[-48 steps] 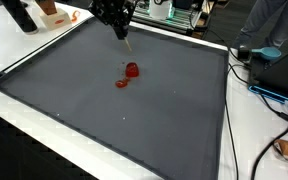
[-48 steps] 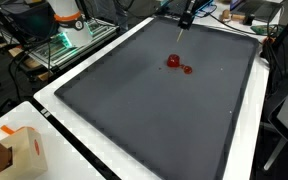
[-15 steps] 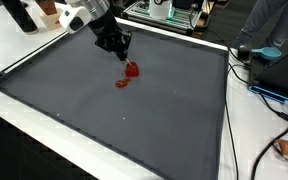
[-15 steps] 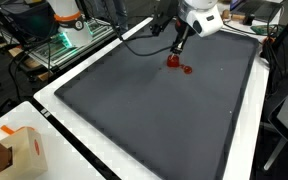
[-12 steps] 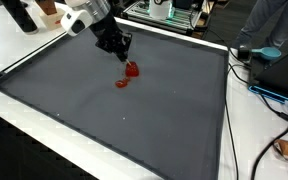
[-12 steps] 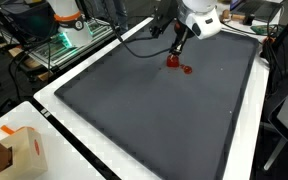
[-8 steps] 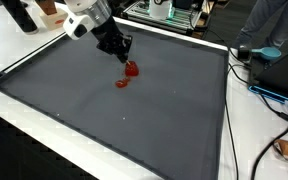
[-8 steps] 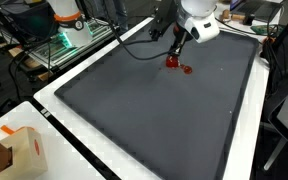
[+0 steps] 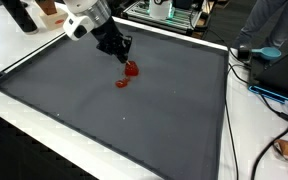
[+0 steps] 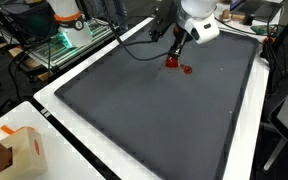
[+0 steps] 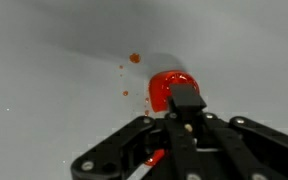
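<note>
A small red cup-like thing (image 9: pixel 132 69) (image 10: pixel 172 61) sits toward the back of the dark grey mat (image 9: pixel 134 125) (image 10: pixel 144 110), with a smaller red blob (image 9: pixel 122 83) (image 10: pixel 187 69) beside it. My gripper (image 9: pixel 125 57) (image 10: pixel 176 52) points down right at the red thing's top edge. In the wrist view the jaws stand closed together, and the gripper (image 11: pixel 184 100) covers part of the red thing (image 11: pixel 162 88). The smaller red blob shows between the gripper's links. Small red specks (image 11: pixel 134 58) dot the mat.
White table borders the mat on all sides. A cardboard box (image 10: pixel 14 150) stands at a near corner. Someone in grey (image 9: pixel 276 25) and cables (image 9: pixel 269 95) are along one side. Shelving and equipment (image 10: pixel 69 35) lie behind the back edge.
About three seconds ago the gripper hung high at the mat's back edge with a thin stick pointing down. It has since dropped onto the red thing and has barely moved over the last second.
</note>
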You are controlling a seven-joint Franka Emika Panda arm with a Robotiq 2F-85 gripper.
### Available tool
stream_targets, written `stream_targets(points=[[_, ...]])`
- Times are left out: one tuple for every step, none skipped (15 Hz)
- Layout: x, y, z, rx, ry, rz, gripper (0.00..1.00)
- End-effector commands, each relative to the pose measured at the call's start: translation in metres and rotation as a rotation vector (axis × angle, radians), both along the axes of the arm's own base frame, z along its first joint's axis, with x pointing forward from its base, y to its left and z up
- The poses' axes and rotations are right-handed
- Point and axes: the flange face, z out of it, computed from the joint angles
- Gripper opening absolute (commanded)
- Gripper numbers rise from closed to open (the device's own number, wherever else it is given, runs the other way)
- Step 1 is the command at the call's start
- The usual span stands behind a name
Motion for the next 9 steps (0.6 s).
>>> stream_targets(points=[[0.001,-0.003,-0.008,0.012,0.011,-0.004,0.03],[0.002,-0.004,-0.006,0.017,0.010,-0.003,0.03],[0.003,-0.005,-0.003,0.019,0.006,-0.005,0.03],[0.003,-0.005,-0.001,0.019,0.001,-0.007,0.03],[0.003,-0.006,0.001,0.018,-0.002,-0.006,0.03],[0.004,-0.006,0.004,0.018,-0.006,-0.005,0.03],[0.005,-0.007,0.007,0.018,-0.013,-0.006,0.03],[0.006,-0.007,0.011,0.020,-0.020,-0.006,0.03],[0.007,-0.008,0.015,0.019,-0.026,-0.006,0.03]])
